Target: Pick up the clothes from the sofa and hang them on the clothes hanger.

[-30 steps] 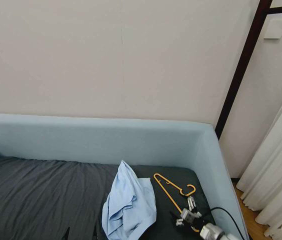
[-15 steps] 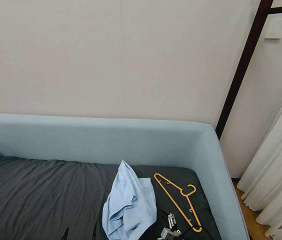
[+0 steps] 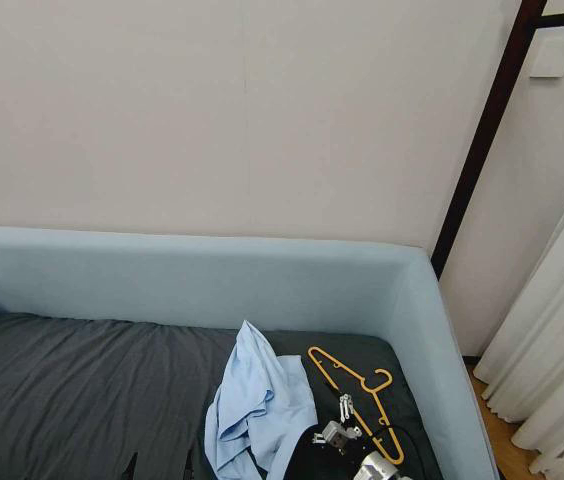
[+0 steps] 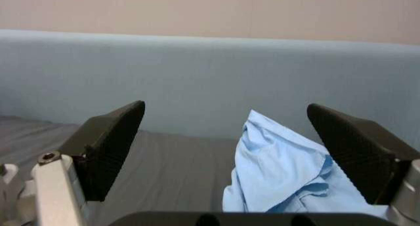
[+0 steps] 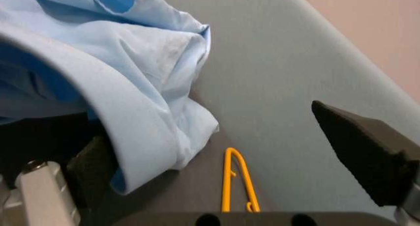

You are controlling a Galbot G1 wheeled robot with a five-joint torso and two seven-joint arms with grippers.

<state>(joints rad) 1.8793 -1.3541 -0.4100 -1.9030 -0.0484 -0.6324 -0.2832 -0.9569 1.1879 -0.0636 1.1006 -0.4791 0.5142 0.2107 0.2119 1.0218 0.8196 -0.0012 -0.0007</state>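
Observation:
A crumpled light-blue garment (image 3: 258, 408) lies on the dark sofa seat (image 3: 72, 390). To its right lies an orange hanger (image 3: 358, 394). My right gripper (image 3: 334, 425) hovers low between the garment's right edge and the hanger. In the right wrist view the right gripper (image 5: 223, 157) is open. The garment (image 5: 137, 83) drapes over one finger, and the hanger (image 5: 236, 186) lies just beyond. My left gripper (image 4: 226, 152) is open and holds nothing. It sits high over the seat in front of the garment (image 4: 282, 167).
The sofa's light-blue backrest (image 3: 192, 275) and right armrest (image 3: 432, 360) wall in the seat. Beyond the armrest are a dark door frame (image 3: 482, 140) and white curtains (image 3: 552, 340). The left part of the seat has free room.
My right gripper has moved left, off the hanger's lower end and up to the garment's right edge. The garment's front right part has shifted, and the hanger has not moved.

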